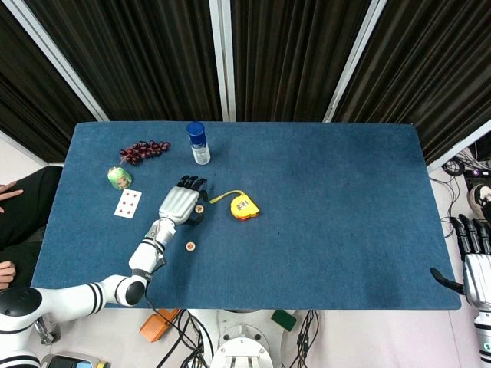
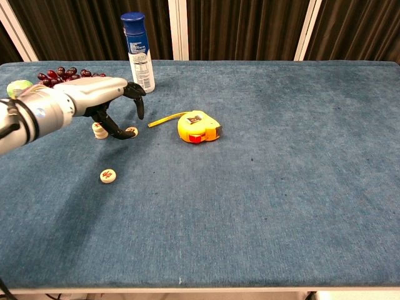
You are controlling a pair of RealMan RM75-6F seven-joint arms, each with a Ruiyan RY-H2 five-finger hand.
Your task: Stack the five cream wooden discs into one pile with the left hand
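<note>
A short pile of cream discs (image 2: 99, 129) stands left of centre; my left arm hides it in the head view. One loose disc (image 2: 131, 131) (image 1: 199, 208) lies just right of the pile, and another (image 2: 107, 175) (image 1: 190, 247) lies nearer the front edge. My left hand (image 2: 103, 100) (image 1: 182, 203) hovers over the disc beside the pile with fingers spread and curved down around it, holding nothing. My right hand (image 1: 474, 264) hangs off the table's right edge, fingers apart and empty.
A yellow tape measure (image 2: 199, 126) (image 1: 243, 206) with its tape pulled out lies right of the discs. Behind them stand a blue-capped bottle (image 2: 139, 53), red grapes (image 2: 62, 74) and a green toy (image 1: 118, 177). A playing card (image 1: 127, 203) lies to the left.
</note>
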